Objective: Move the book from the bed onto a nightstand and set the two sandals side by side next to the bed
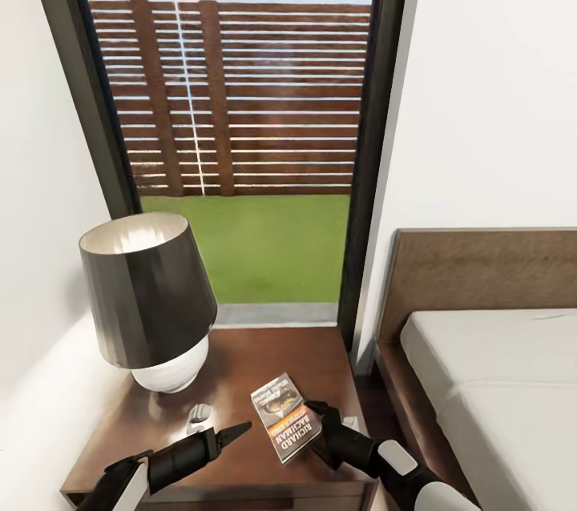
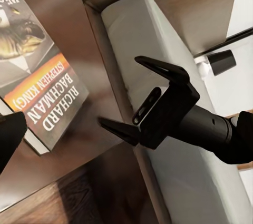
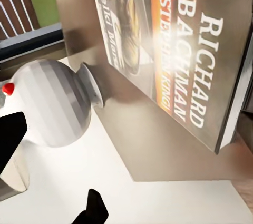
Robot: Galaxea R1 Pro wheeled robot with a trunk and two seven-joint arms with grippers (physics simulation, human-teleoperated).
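**Book on the nightstand**

Head view: the book (image 1: 284,417) lies flat on the nightstand (image 1: 240,367) beside the lamp (image 1: 148,303) — my right gripper (image 1: 314,424) just beside it.

Left wrist view: right gripper released, fingers spread; my left gripper (image 1: 240,432) — cannot tell.

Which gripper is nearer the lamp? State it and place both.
Left. The left gripper hovers over the nightstand just below the lamp; the right gripper sits beyond the book, toward the bed.

Dark wooden nightstand (image 1: 240,351) beside the bed (image 1: 497,383), bearing a lamp (image 1: 152,311) and the book (image 1: 284,416).
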